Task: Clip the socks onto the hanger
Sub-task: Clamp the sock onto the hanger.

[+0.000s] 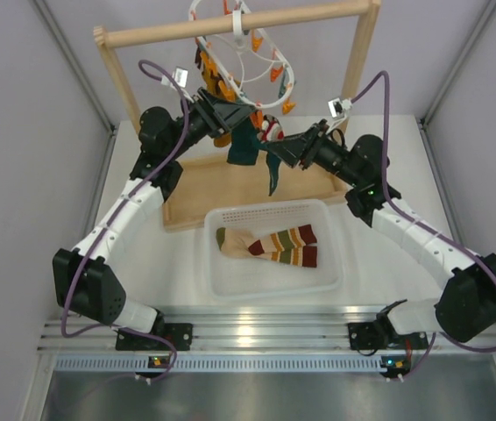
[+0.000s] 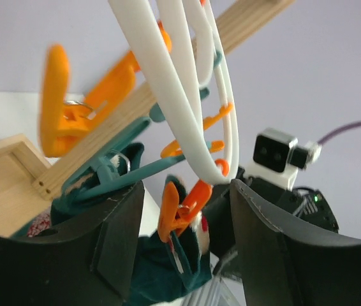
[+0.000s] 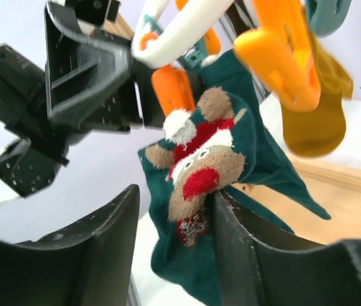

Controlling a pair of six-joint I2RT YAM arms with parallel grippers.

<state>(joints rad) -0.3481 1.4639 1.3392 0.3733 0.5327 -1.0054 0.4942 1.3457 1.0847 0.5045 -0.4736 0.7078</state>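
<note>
The white ring hanger (image 1: 246, 54) hangs from the wooden rail. A dark teal sock (image 1: 246, 145) hangs from it, and a second teal piece (image 1: 272, 174) droops beside it. In the left wrist view my left gripper (image 2: 187, 190) is open around an orange clip (image 2: 180, 207) that bites the teal sock (image 2: 158, 271) under the ring (image 2: 171, 95). In the right wrist view my right gripper (image 3: 175, 194) is open. The teal sock's reindeer face (image 3: 199, 169) hangs between its fingers and touches the right finger (image 3: 244, 236). The striped socks (image 1: 270, 246) lie in the basket.
The white basket (image 1: 270, 282) stands in front of the wooden frame's base tray (image 1: 191, 193). The wooden rail (image 1: 169, 33) spans the back. A mustard sock (image 3: 317, 121) hangs from another orange clip (image 3: 282, 57). The two grippers (image 1: 230, 114) (image 1: 283, 149) are close together under the hanger.
</note>
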